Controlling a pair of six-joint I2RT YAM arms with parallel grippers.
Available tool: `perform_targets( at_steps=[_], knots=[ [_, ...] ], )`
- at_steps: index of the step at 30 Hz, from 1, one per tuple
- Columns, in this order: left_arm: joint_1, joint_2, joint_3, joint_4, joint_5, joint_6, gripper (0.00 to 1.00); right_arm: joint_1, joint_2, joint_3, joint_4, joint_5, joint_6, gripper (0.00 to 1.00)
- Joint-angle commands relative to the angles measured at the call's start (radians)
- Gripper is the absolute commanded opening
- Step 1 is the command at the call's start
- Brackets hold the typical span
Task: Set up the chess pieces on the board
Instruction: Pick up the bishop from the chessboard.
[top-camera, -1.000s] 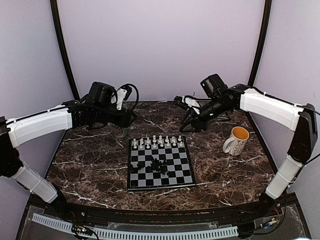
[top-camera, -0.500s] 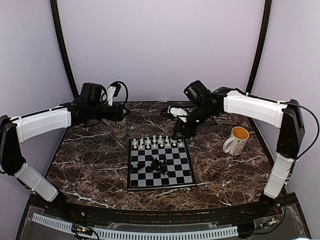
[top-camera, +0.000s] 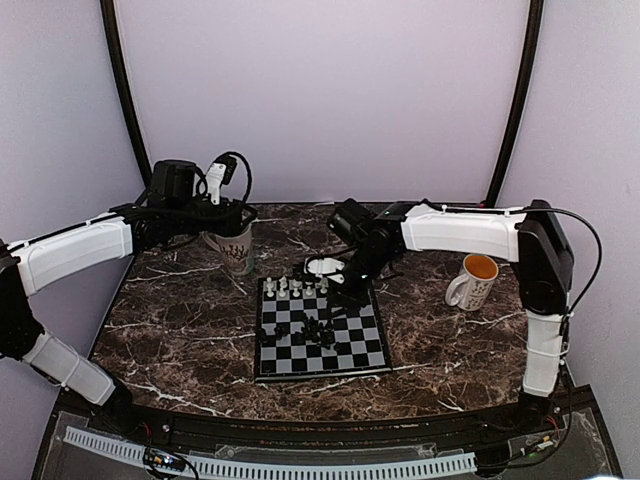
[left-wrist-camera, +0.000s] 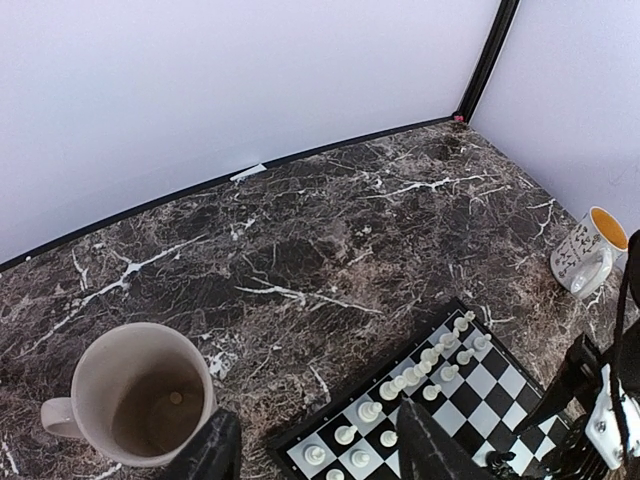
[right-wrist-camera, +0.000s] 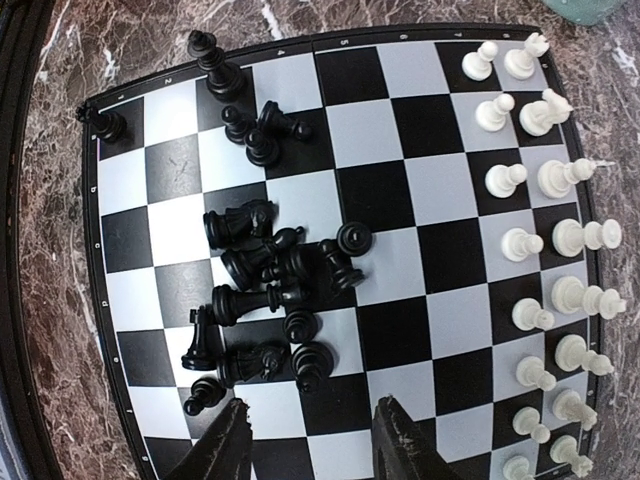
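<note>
right gripper (right-wrist-camera: 312, 450): fingers spread, empty; jumbled black pieces (right-wrist-camera: 265, 275) just beyond the tips, on the board (right-wrist-camera: 370, 195)
left gripper (left-wrist-camera: 318, 455): fingers spread, empty; mug (left-wrist-camera: 140, 395) below-left; white pieces (left-wrist-camera: 415, 375) in two rows at board edge, below-right

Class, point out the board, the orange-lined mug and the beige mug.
board (top-camera: 369, 353): top view, bare square by its near right corner.
orange-lined mug (top-camera: 482, 290): top view, outer wall.
beige mug (left-wrist-camera: 105, 385): left wrist view, inner wall.

top view: far-right corner of the board (top-camera: 345, 360) is hidden by the right arm (top-camera: 460, 228) | black pieces (top-camera: 312, 329) are too small to be told apart | left wrist: board is cut off at bottom edge
</note>
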Motion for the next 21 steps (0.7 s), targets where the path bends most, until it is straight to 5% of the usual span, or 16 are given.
perform_targets(
  at_steps=[1, 21],
  knots=[
    [-0.002, -0.032, -0.017, 0.015, 0.005, 0.012, 0.55, 0.017, 0.031, 0.036, -0.021, 0.028, -0.005, 0.42],
    [-0.001, -0.034, -0.017, 0.011, 0.026, 0.002, 0.55, 0.027, 0.137, 0.101, -0.056, 0.06, 0.031, 0.35]
  ],
)
